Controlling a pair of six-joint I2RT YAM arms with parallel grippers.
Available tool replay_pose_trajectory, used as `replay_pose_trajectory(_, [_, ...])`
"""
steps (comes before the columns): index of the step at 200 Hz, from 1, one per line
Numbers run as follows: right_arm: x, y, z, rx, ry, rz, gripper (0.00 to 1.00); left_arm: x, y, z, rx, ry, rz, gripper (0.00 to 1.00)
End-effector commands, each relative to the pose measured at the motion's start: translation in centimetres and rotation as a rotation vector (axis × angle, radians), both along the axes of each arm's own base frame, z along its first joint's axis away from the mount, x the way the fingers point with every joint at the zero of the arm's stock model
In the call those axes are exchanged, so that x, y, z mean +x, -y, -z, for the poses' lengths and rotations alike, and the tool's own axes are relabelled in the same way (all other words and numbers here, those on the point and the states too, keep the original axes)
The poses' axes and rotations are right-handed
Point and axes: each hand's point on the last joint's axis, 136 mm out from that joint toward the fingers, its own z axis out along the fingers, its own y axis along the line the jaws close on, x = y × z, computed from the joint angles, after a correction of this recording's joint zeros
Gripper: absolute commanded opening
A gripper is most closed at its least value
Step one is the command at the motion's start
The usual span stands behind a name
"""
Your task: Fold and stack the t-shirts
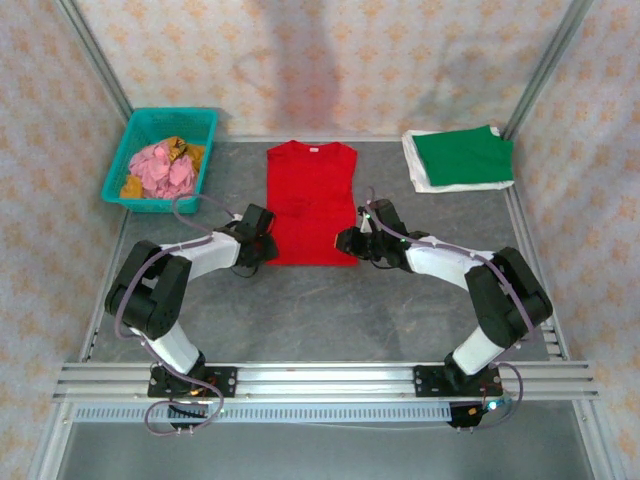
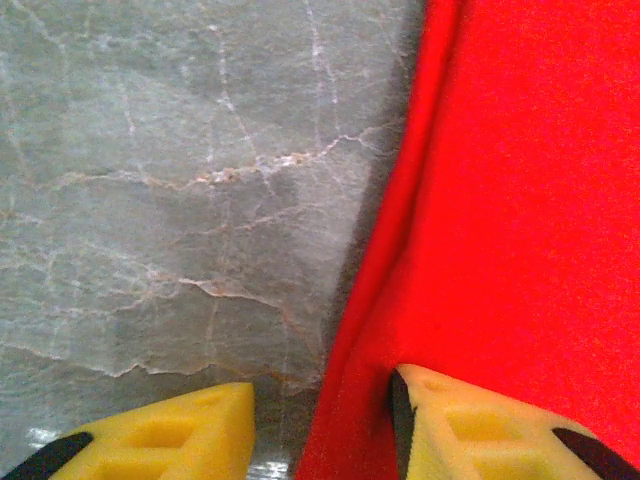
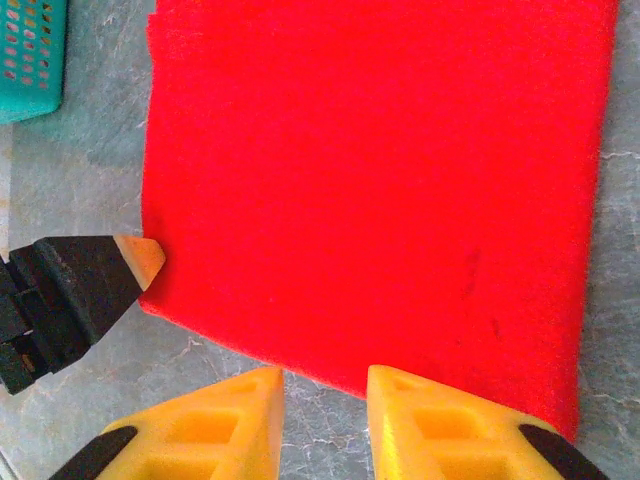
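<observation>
Both grippers are at the near end of the red t-shirt (image 3: 380, 170); neither has hold of it yet.

Left gripper (image 2: 320, 440): jaws apart, straddling the shirt's side edge. One finger (image 2: 490, 430) is over cloth, the other over bare table (image 2: 150, 200). The doubled edge sits in the gap, not pinched.

Right gripper (image 3: 325, 410): jaws partly apart, table showing between them, hem right at its fingertips. The left gripper's tip is just off to its left, touching the shirt's corner.

My read: sleeves look tucked in, and the shirt is a long strip running straight ahead of both grippers, collar (image 1: 312, 148) at the far end. The step in hand is probably to pinch the hem at both corners and fold it over to the collar.

To do it clean:
- get one finger under all layers before closing; a top-layer grab would peel the side fold open
- right gripper looks barely on the hem and wants a deeper bite
- close both, lift level, keep the hem taut between them
- lay it square on the collar, release low

Further out: green t-shirt (image 1: 462, 155) folded on top of the white t-shirt (image 1: 413, 162), well ahead and right of the right gripper. Likely the stack target. Teal basket (image 1: 118, 158) is far ahead-left of the left gripper, not involved.
</observation>
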Motion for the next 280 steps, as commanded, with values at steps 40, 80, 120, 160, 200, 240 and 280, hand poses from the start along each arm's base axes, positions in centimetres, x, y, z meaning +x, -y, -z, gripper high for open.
replay_pose_trajectory(40, [0.5, 3.3, -0.2, -0.087, 0.019, 0.137, 0.28, -0.7, 1.0, 0.8, -0.037, -0.017, 0.01, 0.15])
replay_pose_trajectory(80, [-0.1, 5.0, 1.4, -0.098, -0.046, 0.194, 0.28, -1.4, 0.4, 0.5, -0.016, -0.025, 0.005, 0.07])
replay_pose_trajectory(120, [-2.0, 4.2, 2.2, -0.051, -0.122, 0.153, 0.34, -2.2, -0.3, 0.3, 0.005, -0.034, -0.001, 0.0])
replay_pose_trajectory(160, [-2.4, 4.1, 2.7, -0.05, -0.123, 0.138, 0.44, -2.6, -0.8, 0.0, 0.028, -0.025, 0.002, 0.0])
replay_pose_trajectory(200, [-2.0, 1.9, 3.1, -0.026, -0.129, 0.082, 0.44, -2.5, -0.8, -0.4, 0.027, -0.008, 0.003, 0.0])
replay_pose_trajectory(240, [-1.6, 0.5, 3.6, -0.018, -0.132, 0.065, 0.43, -2.7, -0.9, -0.5, 0.029, -0.009, 0.003, 0.0])
replay_pose_trajectory(280, [-1.9, -0.2, 4.5, -0.02, -0.148, 0.036, 0.43, -2.6, -0.9, -0.5, 0.023, -0.001, 0.001, 0.0])
